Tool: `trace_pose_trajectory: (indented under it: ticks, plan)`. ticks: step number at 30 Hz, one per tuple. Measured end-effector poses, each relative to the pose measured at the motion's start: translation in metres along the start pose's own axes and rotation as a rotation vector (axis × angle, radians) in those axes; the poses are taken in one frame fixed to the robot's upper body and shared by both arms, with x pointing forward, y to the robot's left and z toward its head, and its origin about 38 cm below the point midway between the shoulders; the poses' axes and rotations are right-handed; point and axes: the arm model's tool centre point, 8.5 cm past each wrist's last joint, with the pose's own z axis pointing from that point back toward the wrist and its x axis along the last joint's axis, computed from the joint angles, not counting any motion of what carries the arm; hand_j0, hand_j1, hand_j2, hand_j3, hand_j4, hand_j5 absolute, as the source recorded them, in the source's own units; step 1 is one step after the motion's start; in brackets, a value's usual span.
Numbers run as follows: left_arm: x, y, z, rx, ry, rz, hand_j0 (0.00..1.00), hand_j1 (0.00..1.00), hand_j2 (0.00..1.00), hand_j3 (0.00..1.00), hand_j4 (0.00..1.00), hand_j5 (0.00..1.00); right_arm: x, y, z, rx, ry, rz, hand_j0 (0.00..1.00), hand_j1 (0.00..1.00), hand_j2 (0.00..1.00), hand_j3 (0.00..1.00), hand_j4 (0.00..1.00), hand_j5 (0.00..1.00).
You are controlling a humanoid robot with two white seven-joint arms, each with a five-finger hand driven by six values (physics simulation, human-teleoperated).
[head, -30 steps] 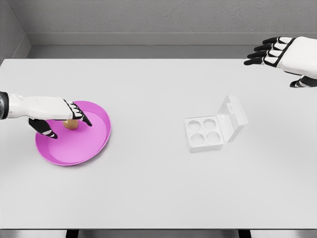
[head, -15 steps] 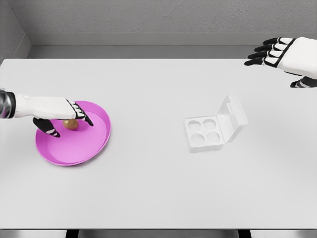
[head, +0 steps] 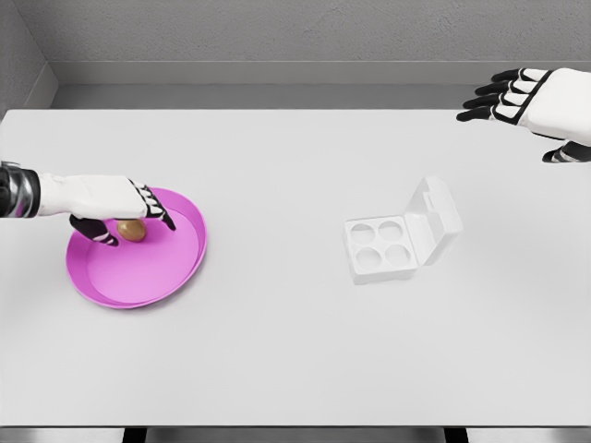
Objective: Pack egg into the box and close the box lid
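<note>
The left hand (head: 115, 210) is reaching in from the left edge, palm down, fingers curling downward. The right hand (head: 526, 103) is hovering at the upper right, fingers spreading loosely.

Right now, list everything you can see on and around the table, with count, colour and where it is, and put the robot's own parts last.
table: one, white, fills most of the view.
plate: one, pink, round with a raised rim, on the table's left side.
egg: one, brown, lying in the plate's upper left part.
egg box: one, white, four empty cups, right of centre.
box lid: one, white, hinged open on the box's right side.
left robot hand: white with black fingers, over the plate, fingers open above the egg.
right robot hand: white with black fingers, spread open at the upper right, holding nothing.
</note>
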Motion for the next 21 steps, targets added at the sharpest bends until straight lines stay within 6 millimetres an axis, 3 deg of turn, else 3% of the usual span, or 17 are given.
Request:
trace_pose_trajectory:
  ticks: [21]
  plan:
    - [-0.014, -0.009, -0.003, 0.022, 0.056, -0.007, 0.8, 0.8, 0.8, 0.8, 0.8, 0.8, -0.002, -0.005, 0.002, -0.01, 0.002, 0.002, 1.0, 1.0, 1.0, 1.0, 1.0, 1.0]
